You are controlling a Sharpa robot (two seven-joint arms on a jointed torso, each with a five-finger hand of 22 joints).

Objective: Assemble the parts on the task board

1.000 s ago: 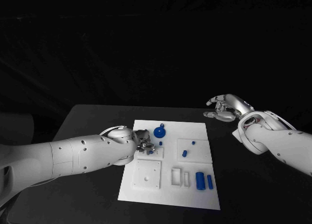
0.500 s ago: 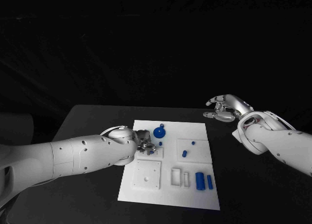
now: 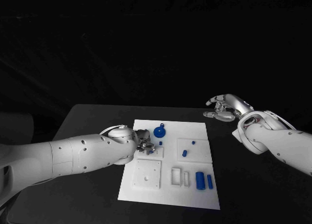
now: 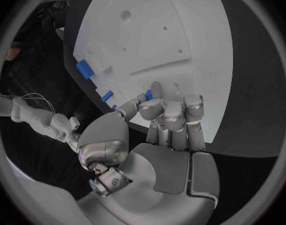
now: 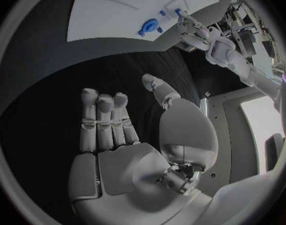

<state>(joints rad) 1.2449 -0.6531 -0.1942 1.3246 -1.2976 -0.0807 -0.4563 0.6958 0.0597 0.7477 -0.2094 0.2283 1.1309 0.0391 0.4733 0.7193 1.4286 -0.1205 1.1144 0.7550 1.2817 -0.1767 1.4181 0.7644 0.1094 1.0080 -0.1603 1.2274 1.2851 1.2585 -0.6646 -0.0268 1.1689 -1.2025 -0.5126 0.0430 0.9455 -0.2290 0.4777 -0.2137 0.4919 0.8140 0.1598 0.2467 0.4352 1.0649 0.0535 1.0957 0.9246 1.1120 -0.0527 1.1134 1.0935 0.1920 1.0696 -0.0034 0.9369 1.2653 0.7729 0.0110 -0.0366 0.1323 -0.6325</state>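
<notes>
Head view is showing you the black table (image 3: 95, 116) carrying the white task board (image 3: 171, 196) at its middle. Your left hand (image 3: 144, 145) is resting on the board's left side, fingers pinching a small blue part (image 4: 148, 94). Your right hand (image 3: 223, 107) is hovering beyond the board's far right corner, fingers apart, holding nothing.

My left hand (image 3: 144, 145) sits low on the task board (image 3: 171, 196); blue parts (image 3: 159, 132) crowd just beyond its fingers. My right hand (image 3: 223, 108) hovers over bare table (image 3: 95, 119), unobstructed.
</notes>
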